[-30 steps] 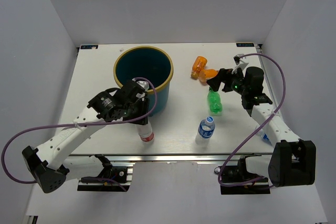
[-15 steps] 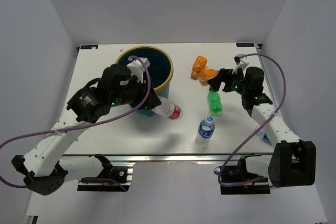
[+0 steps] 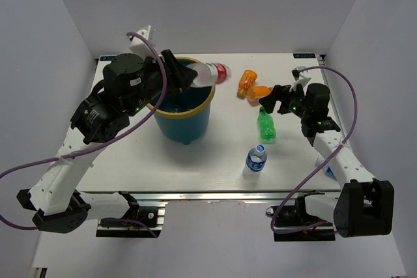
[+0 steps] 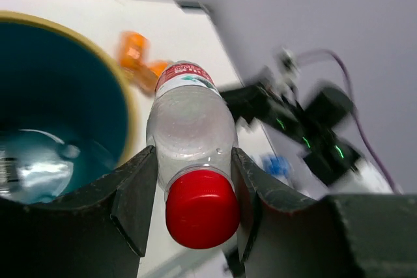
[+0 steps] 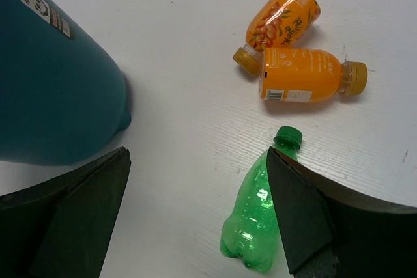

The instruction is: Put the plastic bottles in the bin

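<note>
Your left claw [image 3: 187, 77] is shut tight on the red-capped bottle [image 3: 210, 73]. That bottle is clear and has a red label. The claw holds it by the neck, up in the air and lying on its side. It hangs over the far right edge of the bin [image 3: 186, 125], with its bottom end poking out past the rim. The bin stands on the table [image 3: 130, 167], toward the left. Your left wrist camera shows something clear and shiny at the bottom of the bin. It may be a bottle, but you cannot tell for sure. Your right claw [image 5: 195, 206] is wide open and has nothing in it. It hangs low over the table, to the right of the bin. Two orange bottles [image 5: 303, 75] lie on their sides just past it, right next to each other. The green bottle [image 5: 257, 216] lies on its side by the claw's right finger, cap toward the orange ones. The blue-capped bottle [image 3: 255, 159] stands up straight near the green one, closer to the arms.
</note>
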`<state>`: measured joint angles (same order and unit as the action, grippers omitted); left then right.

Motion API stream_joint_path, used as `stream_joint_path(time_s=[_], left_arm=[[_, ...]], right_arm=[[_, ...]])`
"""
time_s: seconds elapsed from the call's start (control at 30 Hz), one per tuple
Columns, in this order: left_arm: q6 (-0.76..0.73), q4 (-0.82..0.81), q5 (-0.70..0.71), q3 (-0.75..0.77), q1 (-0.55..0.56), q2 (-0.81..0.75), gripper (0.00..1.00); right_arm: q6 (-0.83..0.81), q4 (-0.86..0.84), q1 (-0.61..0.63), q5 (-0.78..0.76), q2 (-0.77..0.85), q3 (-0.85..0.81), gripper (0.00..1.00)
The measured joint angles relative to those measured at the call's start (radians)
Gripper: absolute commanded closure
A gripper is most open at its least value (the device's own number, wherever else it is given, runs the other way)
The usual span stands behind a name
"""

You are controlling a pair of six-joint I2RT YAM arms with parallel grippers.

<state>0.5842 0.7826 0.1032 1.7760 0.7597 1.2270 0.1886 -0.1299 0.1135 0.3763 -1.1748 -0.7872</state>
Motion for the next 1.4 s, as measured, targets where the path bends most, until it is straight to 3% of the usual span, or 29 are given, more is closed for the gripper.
stream_joint_path(time_s=[0.17,0.3,0.5,0.73,0.77,0.83,0.87,0.93,0.97,1.03,1.23,1.4], left_arm=[[0.052,-0.021,0.328,-0.017,-0.023,-0.014,1.00],[0.070,-0.053,0.481,-0.043,-0.025,-0.057,1.00],[0.119,-0.032,0.572,-0.088,-0.025,-0.105,1.00],[0.182,0.066,0.610,-0.094,-0.042,0.070,1.00],[0.184,0.071,0.605,-0.103,-0.051,0.093,0.97],[0.189,0.075,0.584,-0.138,-0.087,0.126,0.81],[0.191,0.070,0.569,-0.166,-0.110,0.130,0.63],[0.190,0.060,0.539,-0.220,-0.157,0.123,0.43],[0.190,0.051,0.529,-0.239,-0.176,0.117,0.24],[0.168,0.042,0.510,-0.252,-0.200,0.112,0.04],[0.079,-0.041,0.433,-0.150,-0.203,0.116,0.02],[-0.002,-0.094,0.383,0.000,-0.209,0.140,0.02]], right_arm=[[-0.010,0.001,0.000,0.024,0.001,0.000,0.11],[-0.013,-0.001,0.000,0.027,0.006,-0.002,0.11],[-0.016,0.022,0.000,0.045,0.008,-0.010,0.11],[-0.061,0.123,0.116,-0.018,0.166,-0.030,0.11],[-0.066,0.137,0.143,-0.037,0.190,-0.037,0.11],[-0.070,0.171,0.218,-0.093,0.232,-0.065,0.11],[-0.070,0.193,0.254,-0.122,0.243,-0.084,0.11],[-0.070,0.233,0.323,-0.194,0.253,-0.116,0.11],[-0.068,0.254,0.359,-0.235,0.257,-0.127,0.11],[-0.066,0.297,0.430,-0.317,0.262,-0.138,0.11],[-0.035,0.471,0.635,-0.544,0.236,-0.179,0.11],[0.012,0.591,0.707,-0.644,0.223,-0.191,0.11]])
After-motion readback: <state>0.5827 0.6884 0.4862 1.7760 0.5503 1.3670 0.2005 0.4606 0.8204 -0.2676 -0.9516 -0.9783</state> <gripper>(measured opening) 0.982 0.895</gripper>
